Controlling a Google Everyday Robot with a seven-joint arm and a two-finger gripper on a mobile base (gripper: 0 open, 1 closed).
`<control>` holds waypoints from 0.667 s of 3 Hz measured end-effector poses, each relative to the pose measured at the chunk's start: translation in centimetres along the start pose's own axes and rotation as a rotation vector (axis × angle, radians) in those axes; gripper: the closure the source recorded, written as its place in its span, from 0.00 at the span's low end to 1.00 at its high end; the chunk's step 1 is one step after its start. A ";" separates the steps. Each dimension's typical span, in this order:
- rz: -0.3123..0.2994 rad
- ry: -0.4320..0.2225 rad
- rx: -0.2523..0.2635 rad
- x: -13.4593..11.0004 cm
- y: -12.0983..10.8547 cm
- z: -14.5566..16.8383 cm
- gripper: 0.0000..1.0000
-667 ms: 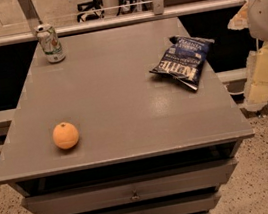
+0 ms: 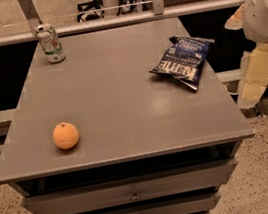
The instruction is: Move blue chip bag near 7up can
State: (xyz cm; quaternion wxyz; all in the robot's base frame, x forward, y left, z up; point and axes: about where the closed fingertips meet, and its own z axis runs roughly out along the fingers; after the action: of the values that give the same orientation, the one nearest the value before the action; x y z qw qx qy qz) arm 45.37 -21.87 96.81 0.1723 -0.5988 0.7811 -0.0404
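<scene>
An orange sits on the grey drawer cabinet (near its front-left corner).

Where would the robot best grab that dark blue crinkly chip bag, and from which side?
Probably the dark blue crinkly chip bag by its puffed middle, from above: it lies flat on the grey table. The gripper hangs beyond the table edge nearest it.

Your gripper hangs beyond the right edge of the table, off its surface. Blue chip bag lies flat near that edge. 7up can upright, far-left corner. Orange front left, well apart from both.
</scene>
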 end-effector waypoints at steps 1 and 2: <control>0.047 -0.029 0.037 0.2 -2.5 2.6 0.00; 0.132 -0.088 0.094 -0.4 -6.0 5.8 0.00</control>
State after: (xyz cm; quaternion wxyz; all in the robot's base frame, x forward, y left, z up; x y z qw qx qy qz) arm 52.82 -22.37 93.11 0.2366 -0.5387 0.8077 -0.0392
